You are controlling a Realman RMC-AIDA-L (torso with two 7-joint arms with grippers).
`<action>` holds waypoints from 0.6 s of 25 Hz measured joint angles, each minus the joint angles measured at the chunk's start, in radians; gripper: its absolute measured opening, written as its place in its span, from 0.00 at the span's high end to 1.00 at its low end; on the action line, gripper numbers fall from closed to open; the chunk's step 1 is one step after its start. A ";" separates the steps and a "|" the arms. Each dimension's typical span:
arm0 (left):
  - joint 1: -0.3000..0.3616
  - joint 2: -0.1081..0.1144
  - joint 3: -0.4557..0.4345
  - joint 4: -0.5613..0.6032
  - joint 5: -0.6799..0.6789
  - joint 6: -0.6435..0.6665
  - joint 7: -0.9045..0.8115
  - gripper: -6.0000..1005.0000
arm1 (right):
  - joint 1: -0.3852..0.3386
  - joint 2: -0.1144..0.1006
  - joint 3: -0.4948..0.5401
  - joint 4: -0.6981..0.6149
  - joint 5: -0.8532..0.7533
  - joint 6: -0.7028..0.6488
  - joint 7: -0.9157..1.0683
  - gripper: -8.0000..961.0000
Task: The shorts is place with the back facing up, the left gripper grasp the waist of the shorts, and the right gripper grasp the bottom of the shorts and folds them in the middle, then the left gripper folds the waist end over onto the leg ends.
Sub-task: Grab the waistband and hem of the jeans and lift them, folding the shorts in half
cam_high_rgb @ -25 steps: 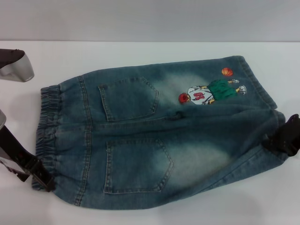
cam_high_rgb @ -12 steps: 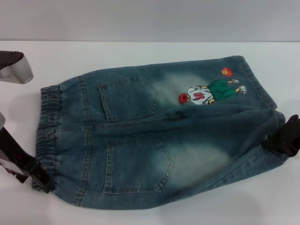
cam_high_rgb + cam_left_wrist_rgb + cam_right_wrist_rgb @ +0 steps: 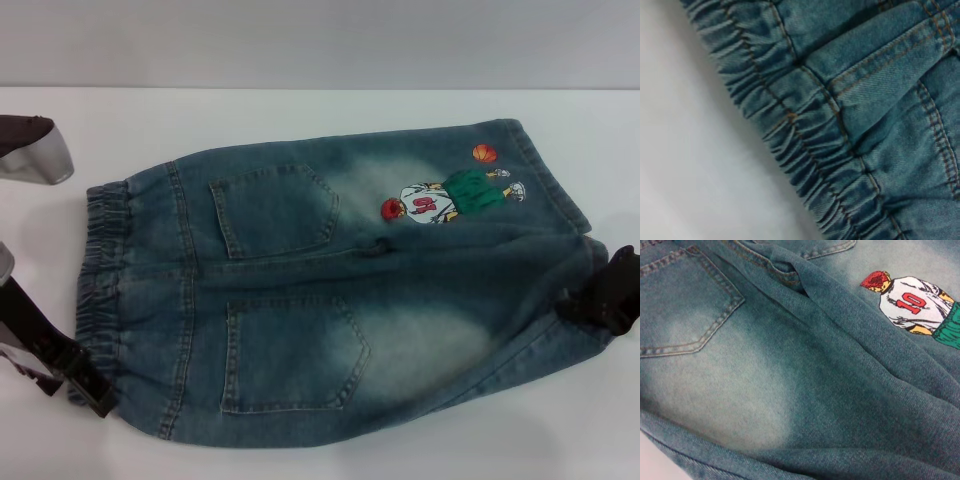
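Faded blue denim shorts [image 3: 340,290], ruffled elastic waistband (stitching only in left wrist view) at left gripper [image 3: 92,388]; right gripper [image 3: 600,300] at hem; left jaws open, right shut.

Bare table [image 3: 300,120] lies open beyond the shorts [image 3: 330,290]

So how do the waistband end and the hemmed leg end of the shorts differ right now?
The waistband is gathered into ruffled elastic pleats, while the leg hems are flat stitched edges. The waistband sits on the robot's left with the left hand at its near corner; the leg end sits on the right, with the right hand at the near leg, whose denim there is bunched up. Both ends belong to the same faded blue shorts lying back-up on the white table.
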 joint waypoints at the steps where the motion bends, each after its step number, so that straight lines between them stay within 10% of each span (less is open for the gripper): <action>1: -0.001 -0.001 0.000 -0.002 0.000 -0.001 0.001 0.24 | 0.000 0.000 0.000 0.000 0.000 0.000 0.000 0.99; 15: -0.025 -0.025 0.000 0.001 -0.008 0.002 0.006 0.25 | 0.000 -0.004 0.003 0.013 0.000 0.015 -0.009 0.99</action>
